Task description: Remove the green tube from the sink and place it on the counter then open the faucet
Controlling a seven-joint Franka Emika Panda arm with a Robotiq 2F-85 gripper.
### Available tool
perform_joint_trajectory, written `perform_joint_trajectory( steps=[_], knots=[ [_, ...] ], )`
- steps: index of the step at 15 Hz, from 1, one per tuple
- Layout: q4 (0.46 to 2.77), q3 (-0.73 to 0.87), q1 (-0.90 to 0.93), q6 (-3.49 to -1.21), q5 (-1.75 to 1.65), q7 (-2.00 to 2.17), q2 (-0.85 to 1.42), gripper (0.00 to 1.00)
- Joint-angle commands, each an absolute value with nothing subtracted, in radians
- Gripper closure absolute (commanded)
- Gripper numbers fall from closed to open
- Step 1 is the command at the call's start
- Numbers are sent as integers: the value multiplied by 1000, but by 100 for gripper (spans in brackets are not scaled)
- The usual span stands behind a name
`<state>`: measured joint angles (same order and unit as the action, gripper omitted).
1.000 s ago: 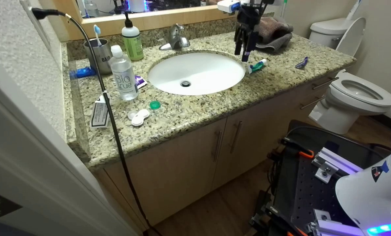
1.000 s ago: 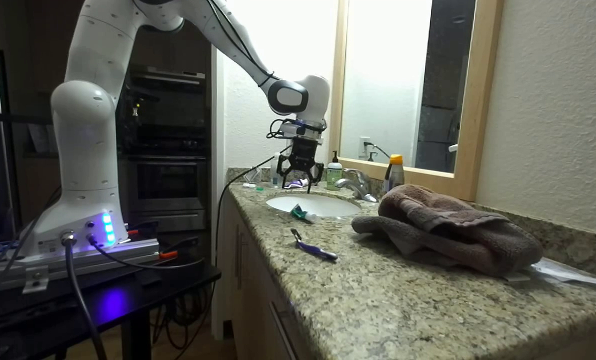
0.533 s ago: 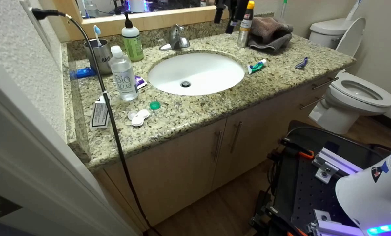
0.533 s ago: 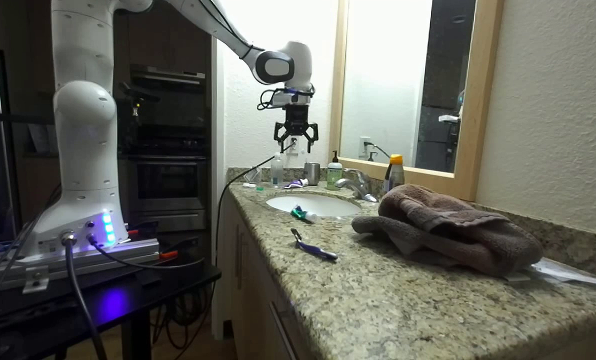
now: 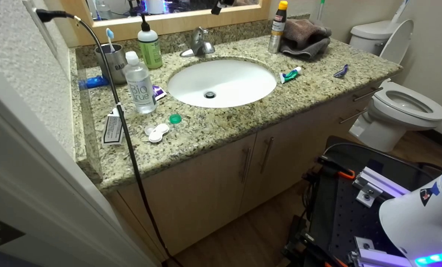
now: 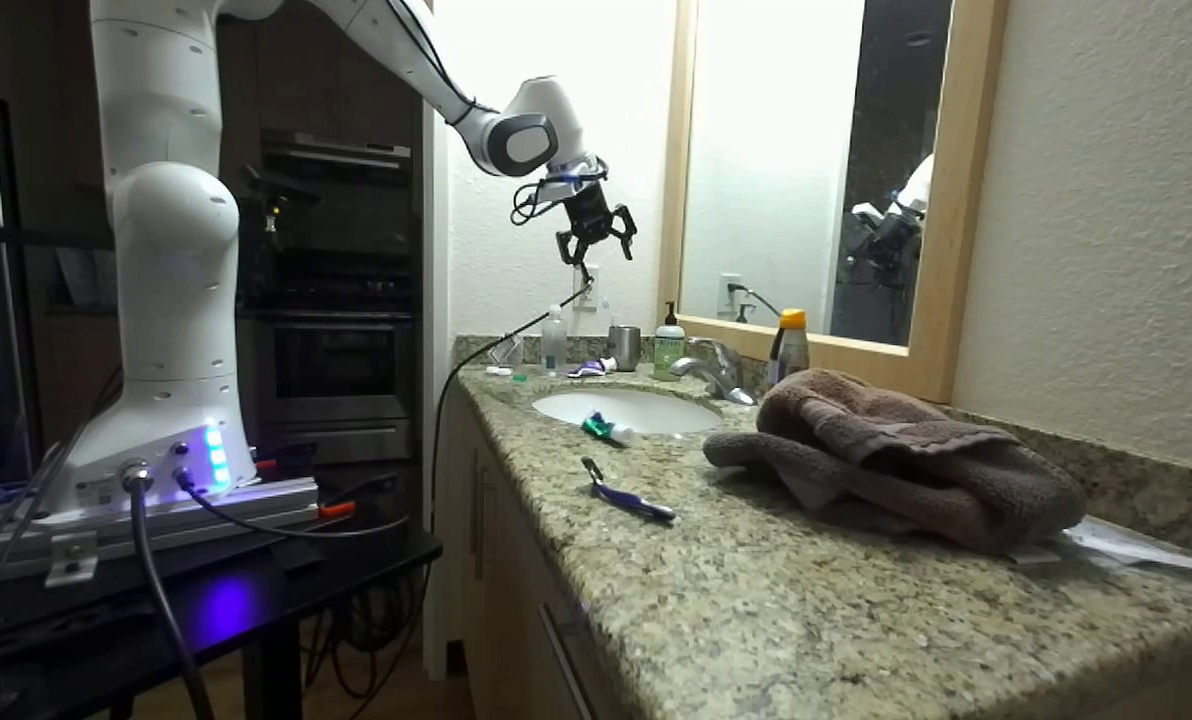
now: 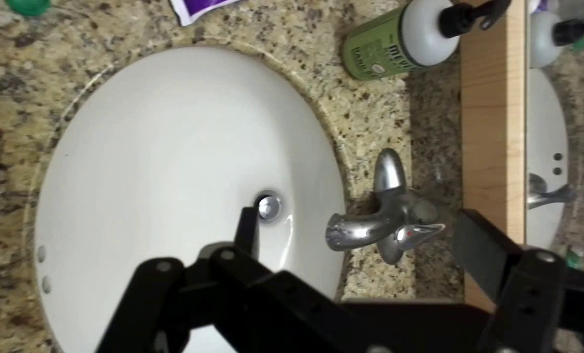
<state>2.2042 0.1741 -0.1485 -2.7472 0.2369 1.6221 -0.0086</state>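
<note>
While the tool point(image 6: 608, 267) stands spread apart, bright green tube point(image 5: 290, 75), white-capped, on counter point(image 5: 221, 124)

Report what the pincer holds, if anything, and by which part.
Nothing is held: the pincer is open and empty, while the green tube lies on the counter beside the sink.

in an exterior view: fingers point(image 5: 216, 9) mostly cut off at top | wrist view: sink point(image 7: 174, 137) cut by bottom edge, part behind fingers; purple tube point(image 7: 201, 6) cut at top | in an exterior view: yellow-capped can point(image 6: 794, 352), base behind towel point(image 6: 876, 450)
</note>
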Motion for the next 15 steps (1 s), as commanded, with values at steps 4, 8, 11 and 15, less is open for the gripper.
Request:
perform_joint_trajectory(
  steps=[4, 8, 11, 15],
  knots=[
    [2202, 154, -133, -2753, 437, 1512, -2, 0],
    [2149, 166, -122, -2889, 407, 1733, 122, 0],
    [2055, 207, -133, -2940, 409, 1862, 245, 0],
    [1931, 304, -116, -2930, 410, 2061, 379, 0]
  ],
)
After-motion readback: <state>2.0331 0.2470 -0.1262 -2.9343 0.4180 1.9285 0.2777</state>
